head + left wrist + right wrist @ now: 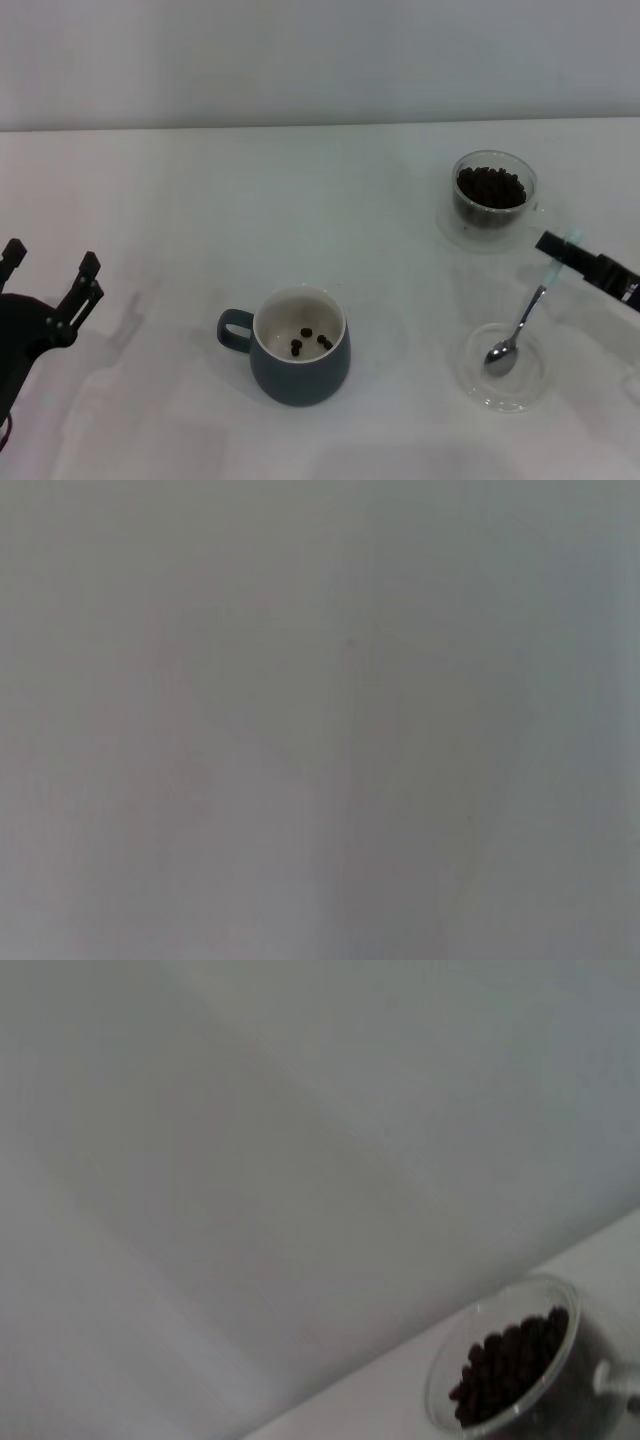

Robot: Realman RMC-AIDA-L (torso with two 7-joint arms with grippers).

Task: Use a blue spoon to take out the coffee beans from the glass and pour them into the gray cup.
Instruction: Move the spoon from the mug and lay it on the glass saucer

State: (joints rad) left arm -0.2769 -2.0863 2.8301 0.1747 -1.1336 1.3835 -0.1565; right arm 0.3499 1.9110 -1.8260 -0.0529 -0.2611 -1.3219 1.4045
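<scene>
The gray cup (300,375) stands at the table's centre with three coffee beans (311,340) on its cream bottom. At the far right the glass (493,215) holds a dark heap of coffee beans (490,187); the right wrist view also shows this glass (505,1365). My right gripper (563,251) is shut on the pale handle of the blue spoon (520,325), just in front of the glass. The spoon slants down, its metal bowl held empty over a flat clear dish (470,375). My left gripper (50,258) is parked open at the far left.
White tabletop (180,200) spreads between the cup and both arms, ending at a pale wall behind. The left wrist view holds only a blank grey surface.
</scene>
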